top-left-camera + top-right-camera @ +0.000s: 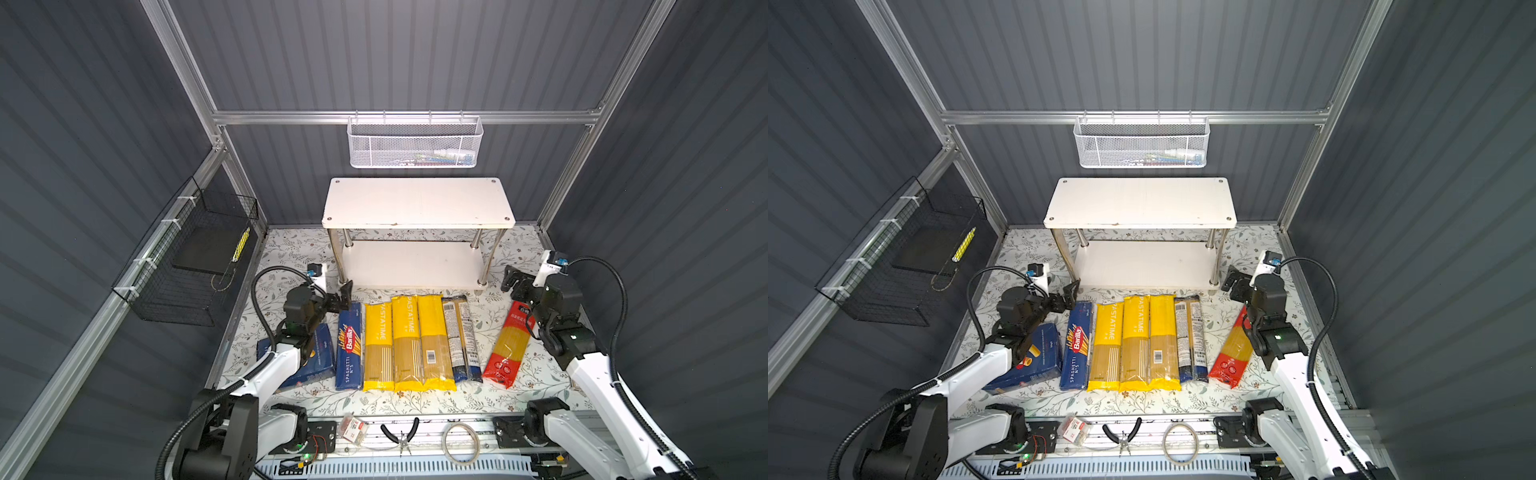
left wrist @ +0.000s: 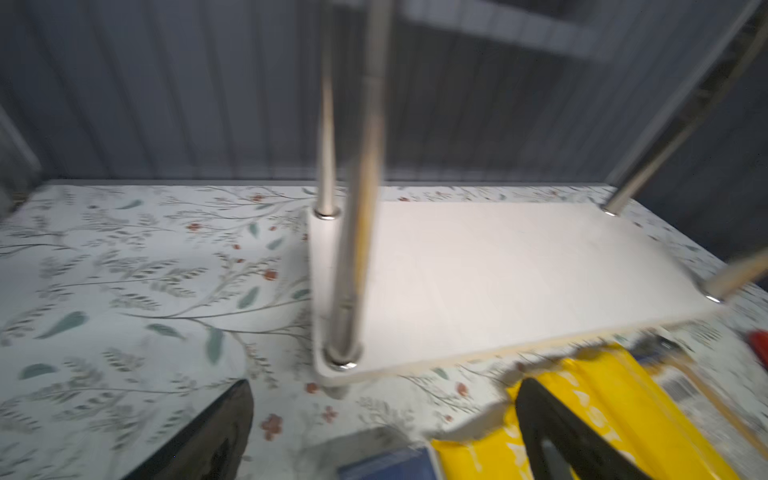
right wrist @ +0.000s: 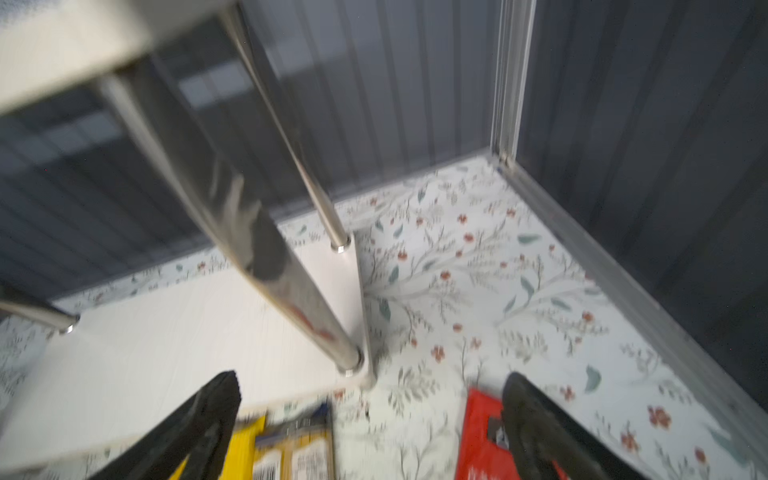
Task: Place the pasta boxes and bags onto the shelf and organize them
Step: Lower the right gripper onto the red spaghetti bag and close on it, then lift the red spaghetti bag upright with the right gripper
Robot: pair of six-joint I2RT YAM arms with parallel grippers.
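Observation:
The white two-tier shelf [image 1: 417, 203] stands at the back with both boards bare. In front of it the pasta lies in a row: a wide blue box [image 1: 311, 365] partly under my left arm, a Barilla spaghetti box [image 1: 349, 347], three yellow bags [image 1: 407, 340], a dark blue bag [image 1: 461, 336] and a red bag [image 1: 509, 345]. My left gripper [image 1: 345, 293] hovers open over the far end of the Barilla box [image 2: 386, 461], by the shelf's front left leg. My right gripper [image 1: 513, 278] hangs open above the red bag's [image 3: 478, 436] far end. Neither holds anything.
A white mesh basket [image 1: 415, 143] hangs on the back rail above the shelf. A black wire basket [image 1: 195, 257] is fixed to the left wall. Pliers [image 1: 401, 432], a cable coil [image 1: 460, 442] and a small packet [image 1: 352, 430] lie on the front rail.

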